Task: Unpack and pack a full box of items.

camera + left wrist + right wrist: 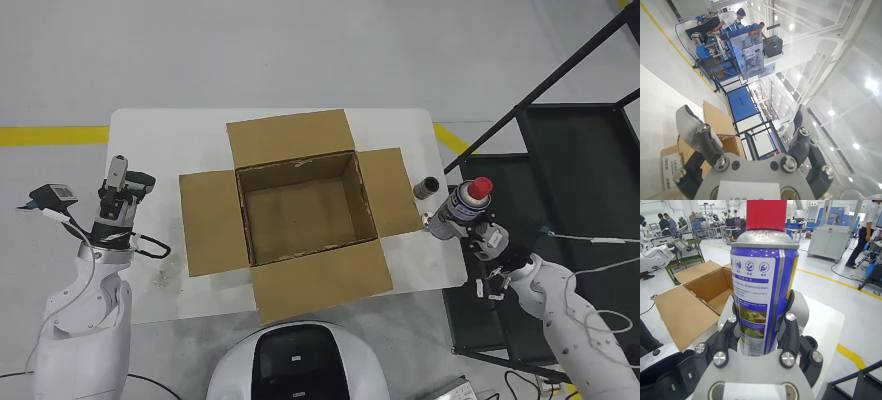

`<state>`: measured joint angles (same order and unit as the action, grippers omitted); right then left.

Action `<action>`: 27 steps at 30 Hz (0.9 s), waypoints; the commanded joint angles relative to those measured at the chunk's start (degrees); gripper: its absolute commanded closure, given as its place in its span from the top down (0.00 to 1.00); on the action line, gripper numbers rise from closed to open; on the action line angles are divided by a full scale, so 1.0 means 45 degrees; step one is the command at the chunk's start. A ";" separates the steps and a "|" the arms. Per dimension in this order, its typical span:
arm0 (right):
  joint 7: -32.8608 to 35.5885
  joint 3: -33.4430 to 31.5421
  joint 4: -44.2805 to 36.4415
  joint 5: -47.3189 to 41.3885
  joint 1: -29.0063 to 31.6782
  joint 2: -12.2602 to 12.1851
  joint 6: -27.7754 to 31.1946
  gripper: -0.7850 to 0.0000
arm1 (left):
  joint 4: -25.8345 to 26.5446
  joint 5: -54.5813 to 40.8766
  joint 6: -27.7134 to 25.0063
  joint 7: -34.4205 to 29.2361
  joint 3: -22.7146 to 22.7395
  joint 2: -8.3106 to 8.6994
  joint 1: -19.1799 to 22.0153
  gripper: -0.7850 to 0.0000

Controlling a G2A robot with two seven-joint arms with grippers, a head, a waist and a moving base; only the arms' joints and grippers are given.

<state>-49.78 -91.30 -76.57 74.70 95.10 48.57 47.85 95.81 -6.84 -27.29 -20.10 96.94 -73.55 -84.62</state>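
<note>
The left arm stands at the left edge of the counter [160,140], about the middle of that edge, with its forearm raised. The left gripper [118,180] [743,113] points upward and away from the robot. Its fingers are wide apart and nothing is between them.

The right arm comes in from the near right corner. The right gripper [455,222] [762,309] is at the right edge and its fingers are clamped on the lower body of the can [465,200] [761,275], one on each side. The can is blue, with its red cap uppermost. It is held off the counter, between the box's right flap and the black rack [570,180] beside the counter.

The box [210,220] [687,311] sits in the middle of the counter with all four flaps folded out, and its brown bottom is in full sight. The right flap reaches almost to the right edge, and the near flap reaches close to the near edge. A small dark cylinder [428,186] stands at the right edge, just beside the right flap and near the can. A strip of white counter lies between the left flap and the left edge.
</note>
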 commanded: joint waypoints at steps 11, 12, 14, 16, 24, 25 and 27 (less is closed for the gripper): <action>-0.1019 0.0427 0.0867 0.0249 -0.0081 0.0098 0.0314 0.00 | 0.0000 0.0000 0.0000 0.0000 0.0000 0.0000 0.0000 1.00; -0.1019 0.0427 0.0867 0.0249 -0.0081 0.0098 0.0314 0.00 | 0.0000 0.0000 0.0000 0.0000 0.0000 0.0000 0.0000 1.00; -0.1019 0.0427 0.0867 0.0249 -0.0081 0.0098 0.0314 0.00 | 0.0000 0.0000 0.0000 0.0000 0.0000 0.0000 0.0000 1.00; -0.1019 0.0427 0.0867 0.0249 -0.0081 0.0098 0.0314 0.00 | 0.0000 0.0000 0.0000 0.0000 0.0000 0.0000 0.0000 1.00; -0.1019 0.0427 0.0867 0.0249 -0.0081 0.0098 0.0314 0.00 | 0.0000 0.0000 0.0000 0.0000 0.0000 0.0000 0.0000 1.00; -0.1019 0.0427 0.0867 0.0249 -0.0081 0.0098 0.0314 0.00 | 0.0000 0.0000 0.0000 0.0000 0.0000 0.0000 0.0000 1.00; -0.1019 0.0427 0.0867 0.0249 -0.0081 0.0098 0.0314 0.00 | 0.0000 0.0000 0.0000 0.0000 0.0000 0.0000 0.0000 1.00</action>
<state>-54.36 -89.38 -72.67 75.82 94.73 49.01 49.26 95.81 -6.84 -27.29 -20.10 96.94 -73.55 -84.62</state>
